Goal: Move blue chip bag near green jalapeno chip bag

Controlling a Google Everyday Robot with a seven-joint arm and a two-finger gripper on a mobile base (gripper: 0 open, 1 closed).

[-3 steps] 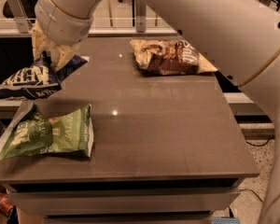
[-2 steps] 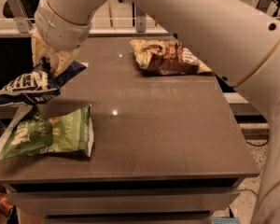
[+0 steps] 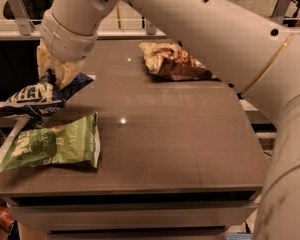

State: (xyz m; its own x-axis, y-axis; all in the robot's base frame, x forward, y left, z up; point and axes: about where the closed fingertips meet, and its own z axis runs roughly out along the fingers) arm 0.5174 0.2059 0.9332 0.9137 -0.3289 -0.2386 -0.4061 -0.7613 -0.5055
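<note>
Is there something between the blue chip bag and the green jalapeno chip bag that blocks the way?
Nothing visible does. The gripper holds the blue chip bag just behind the green jalapeno chip bag. The brown bag lies far off to the right.

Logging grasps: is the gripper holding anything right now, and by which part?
Yes. The gripper, at the left side of the table, pinches the blue chip bag near its middle.

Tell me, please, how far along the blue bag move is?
Done: the gripper has the blue bag clamped near its middle. In hand: it holds the bag at the table's left edge, just behind the green bag. Left: setting it down beside the green bag and letting go.
</note>
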